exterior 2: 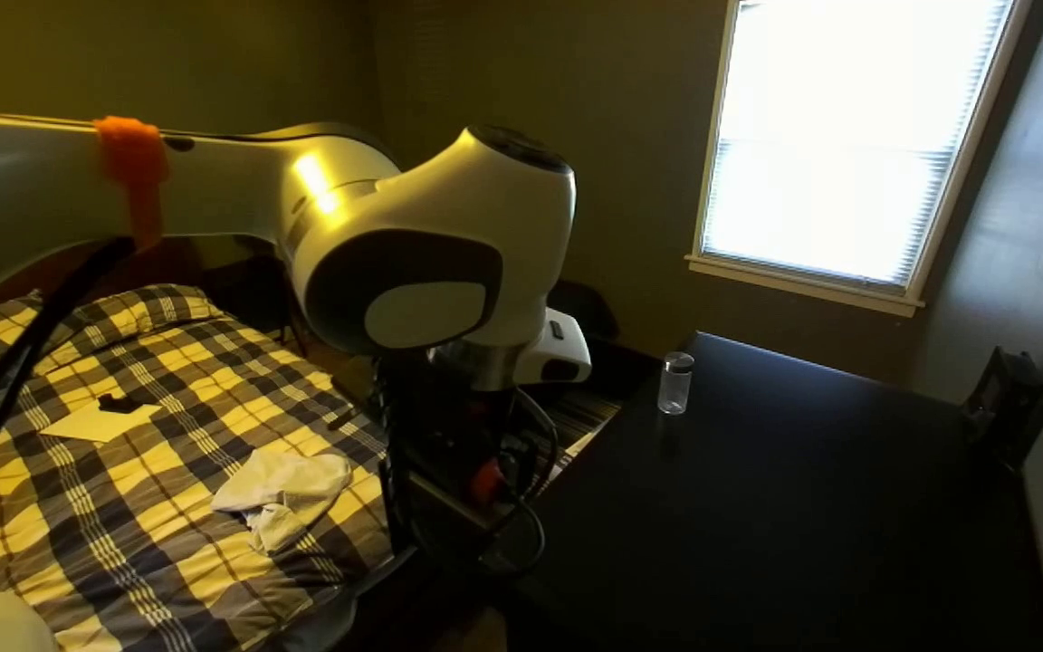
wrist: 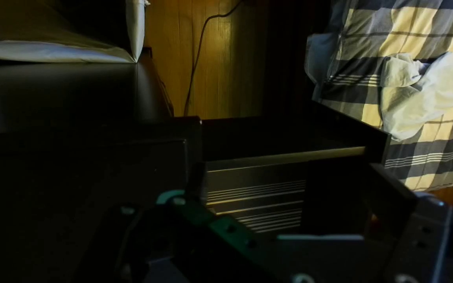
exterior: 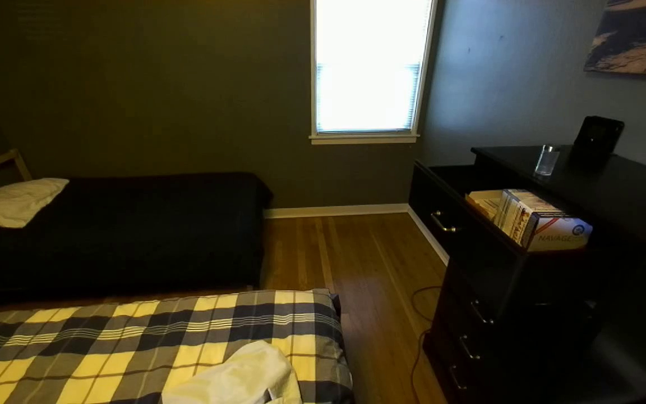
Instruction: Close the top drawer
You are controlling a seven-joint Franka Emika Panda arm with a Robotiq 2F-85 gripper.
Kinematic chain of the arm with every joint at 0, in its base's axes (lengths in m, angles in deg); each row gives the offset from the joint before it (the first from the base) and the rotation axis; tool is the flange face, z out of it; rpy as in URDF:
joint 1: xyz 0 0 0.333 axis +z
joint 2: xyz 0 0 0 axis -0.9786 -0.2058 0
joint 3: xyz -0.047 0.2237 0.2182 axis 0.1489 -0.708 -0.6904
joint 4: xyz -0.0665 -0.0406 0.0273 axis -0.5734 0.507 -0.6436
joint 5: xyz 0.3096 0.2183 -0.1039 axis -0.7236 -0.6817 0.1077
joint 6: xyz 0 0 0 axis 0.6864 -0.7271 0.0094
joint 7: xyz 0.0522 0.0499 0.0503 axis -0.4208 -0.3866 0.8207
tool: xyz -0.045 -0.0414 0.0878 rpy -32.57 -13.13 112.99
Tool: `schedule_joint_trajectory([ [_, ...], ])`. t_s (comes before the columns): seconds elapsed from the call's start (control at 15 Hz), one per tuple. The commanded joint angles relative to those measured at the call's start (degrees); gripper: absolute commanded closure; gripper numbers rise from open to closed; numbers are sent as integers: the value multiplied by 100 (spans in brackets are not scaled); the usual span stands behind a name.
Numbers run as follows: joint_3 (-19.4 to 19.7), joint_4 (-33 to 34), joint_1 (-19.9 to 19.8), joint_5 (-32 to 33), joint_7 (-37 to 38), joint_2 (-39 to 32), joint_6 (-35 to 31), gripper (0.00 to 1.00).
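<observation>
The black dresser's top drawer (exterior: pixel 471 241) is pulled far out in an exterior view, with a metal handle on its front. Inside it are a stack of books or cases (exterior: pixel 512 216) and a white box (exterior: pixel 559 233). In the wrist view the open drawer (wrist: pixel 374 131) lies beneath my gripper (wrist: pixel 289 173), with a striped dark stack (wrist: pixel 256 196) between the fingers. My fingers are wide apart and hold nothing; contact with the drawer cannot be told. The arm (exterior 2: pixel 449 244) hangs by the dresser's front edge in an exterior view, its gripper lost in shadow.
A clear glass jar (exterior: pixel 547 161) and a dark upright object (exterior: pixel 598 137) stand on the dresser top (exterior 2: pixel 757 507). Lower drawers (exterior: pixel 471 347) are shut. A bed with a plaid cover (exterior: pixel 132 348) and a pale cloth (exterior 2: pixel 282 489) faces the dresser. A cord (exterior: pixel 417 365) lies on the floor.
</observation>
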State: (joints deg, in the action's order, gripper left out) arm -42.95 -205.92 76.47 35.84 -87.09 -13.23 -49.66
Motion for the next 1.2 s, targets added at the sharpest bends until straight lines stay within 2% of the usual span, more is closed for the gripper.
schedule_joint_trajectory([
  [0.0,-138,17,-180,-81,-82,-42,22,0],
  [0.47,-195,65,-113,-72,-142,-98,57,0],
  [0.73,-837,300,77,236,78,-642,-8,0],
  [1.13,-1886,908,490,1000,13,-1761,-730,0],
])
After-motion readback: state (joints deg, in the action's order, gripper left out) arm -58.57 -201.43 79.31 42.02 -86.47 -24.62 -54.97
